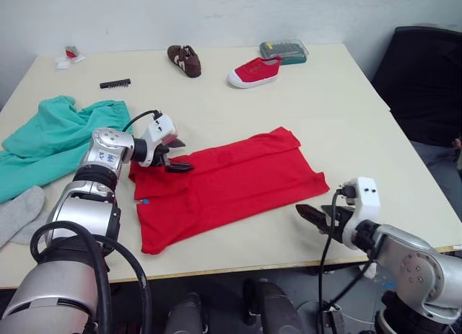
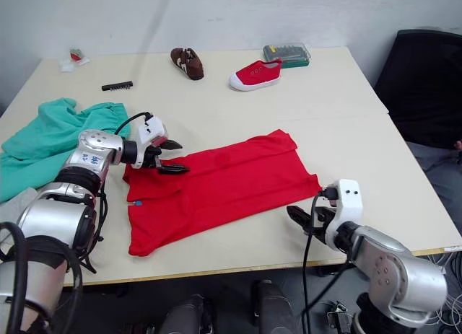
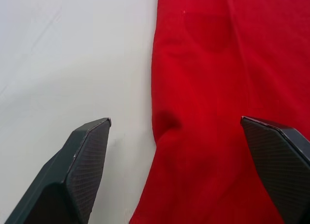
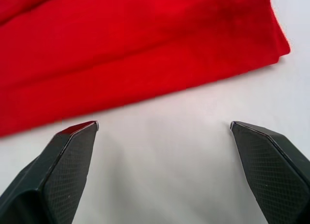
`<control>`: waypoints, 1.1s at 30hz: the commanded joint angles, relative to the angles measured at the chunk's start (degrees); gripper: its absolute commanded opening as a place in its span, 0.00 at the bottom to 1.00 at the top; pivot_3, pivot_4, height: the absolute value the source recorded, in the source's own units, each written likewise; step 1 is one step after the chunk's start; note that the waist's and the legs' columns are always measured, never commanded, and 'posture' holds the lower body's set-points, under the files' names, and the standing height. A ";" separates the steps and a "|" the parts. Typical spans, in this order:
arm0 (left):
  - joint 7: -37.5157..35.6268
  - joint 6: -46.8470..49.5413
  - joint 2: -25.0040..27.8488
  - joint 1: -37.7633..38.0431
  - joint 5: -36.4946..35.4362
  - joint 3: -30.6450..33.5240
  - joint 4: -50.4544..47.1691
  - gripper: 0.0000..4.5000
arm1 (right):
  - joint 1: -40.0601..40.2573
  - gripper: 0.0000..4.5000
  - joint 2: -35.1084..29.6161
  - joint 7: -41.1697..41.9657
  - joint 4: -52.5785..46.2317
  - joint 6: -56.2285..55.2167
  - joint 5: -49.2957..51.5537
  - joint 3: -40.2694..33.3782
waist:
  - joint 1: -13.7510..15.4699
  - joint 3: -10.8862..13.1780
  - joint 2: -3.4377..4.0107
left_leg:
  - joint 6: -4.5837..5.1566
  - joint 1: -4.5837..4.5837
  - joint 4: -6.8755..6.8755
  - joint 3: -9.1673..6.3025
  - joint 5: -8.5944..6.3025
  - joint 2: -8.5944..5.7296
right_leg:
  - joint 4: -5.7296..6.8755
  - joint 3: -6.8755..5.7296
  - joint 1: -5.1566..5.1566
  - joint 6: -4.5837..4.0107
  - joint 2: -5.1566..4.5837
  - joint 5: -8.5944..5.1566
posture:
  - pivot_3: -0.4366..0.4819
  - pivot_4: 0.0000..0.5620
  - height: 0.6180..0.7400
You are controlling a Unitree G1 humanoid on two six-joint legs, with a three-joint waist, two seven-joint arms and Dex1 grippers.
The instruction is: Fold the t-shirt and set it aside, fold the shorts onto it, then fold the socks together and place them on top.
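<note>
The red t-shirt [image 1: 231, 182] lies folded into a long band across the middle of the table. My left gripper [image 1: 175, 155] is open at the shirt's far left corner, one finger over the cloth [image 3: 218, 64] and the other over bare table. My right gripper [image 1: 312, 215] is open just off the shirt's near right corner, low over the table, with the folded edge [image 4: 145, 64] ahead of its fingers. The teal shorts [image 1: 50, 135] lie crumpled at the left. The grey socks [image 1: 18, 211] rest at the left edge, near the front.
A brown shoe [image 1: 185, 60], a red canvas shoe [image 1: 254, 72] and a green box [image 1: 284, 50] sit along the far side. A black comb [image 1: 115, 83] and small scraps [image 1: 70, 55] lie far left. A black chair [image 1: 426, 81] stands beyond the table's right edge.
</note>
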 commanded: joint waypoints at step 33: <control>-3.77 34.01 7.00 31.51 -12.57 13.56 -46.55 0.00 | -32.26 0.01 -10.13 1.75 63.38 -35.57 -4.02 17.61 | -3.18 -0.36 -0.54 | -0.15 0.25 -0.16 0.19 0.12 0.23 | 0.14 0.51 0.07 -0.02 0.04 -0.01 | 0.48 0.27 1.00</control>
